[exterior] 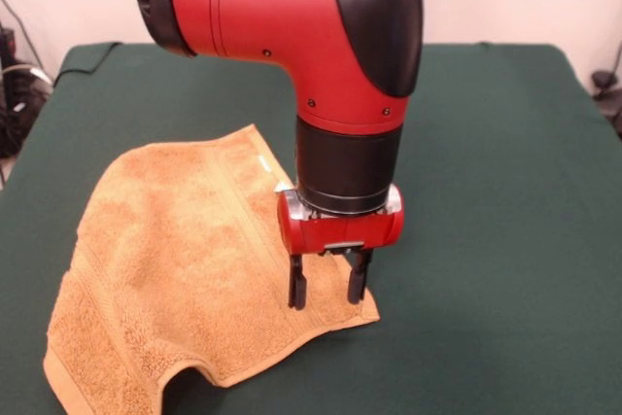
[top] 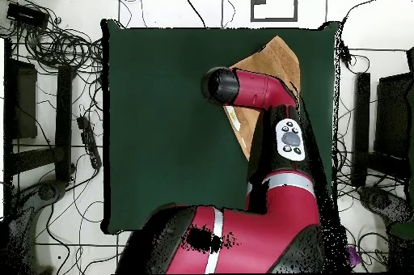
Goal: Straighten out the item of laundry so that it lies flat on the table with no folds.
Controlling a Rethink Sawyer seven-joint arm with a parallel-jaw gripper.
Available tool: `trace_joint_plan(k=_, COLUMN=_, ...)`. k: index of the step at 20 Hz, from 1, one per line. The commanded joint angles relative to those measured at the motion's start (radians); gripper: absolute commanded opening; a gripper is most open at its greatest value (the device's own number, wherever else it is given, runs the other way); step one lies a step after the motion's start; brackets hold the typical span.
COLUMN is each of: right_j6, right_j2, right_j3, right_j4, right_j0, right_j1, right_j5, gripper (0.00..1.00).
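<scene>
Towel (exterior: pixel 185 269) — lower-left corner cut off at front view's bottom edge | overhead: mostly hidden beneath arm (top: pixel 259 94) — gripper unseen

- My arm (exterior: pixel 292 7) comes down from above, wrist vertical.
- My gripper (exterior: pixel 328 291) points straight down, its two black fingers (exterior: pixel 297 289) spread apart with a gap between them.

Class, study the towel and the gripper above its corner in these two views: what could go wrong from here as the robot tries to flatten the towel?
1. The gripper, jaws open, hangs over the towel near its corner; closing there might pinch only a thin edge, which could slip out.
2. The towel's near edge curls under, so a pull from this corner may leave that fold in place.
3. The towel lies near the table edge, so dragging could pull it off.
</scene>
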Motion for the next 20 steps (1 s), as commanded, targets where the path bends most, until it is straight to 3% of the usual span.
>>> trace_joint_plan(k=1, right_j6=0.229, right_j2=0.095, right_j3=0.134, right_j4=0.062, right_j0=-0.01, right_j1=0.067, right_j5=-0.014, gripper=1.0)
trace_joint_plan(k=20, right_j6=0.222, right_j2=0.104, right_j3=0.155, right_j4=0.081, right_j0=-0.023, right_j1=0.098, right_j5=-0.076, gripper=1.0)
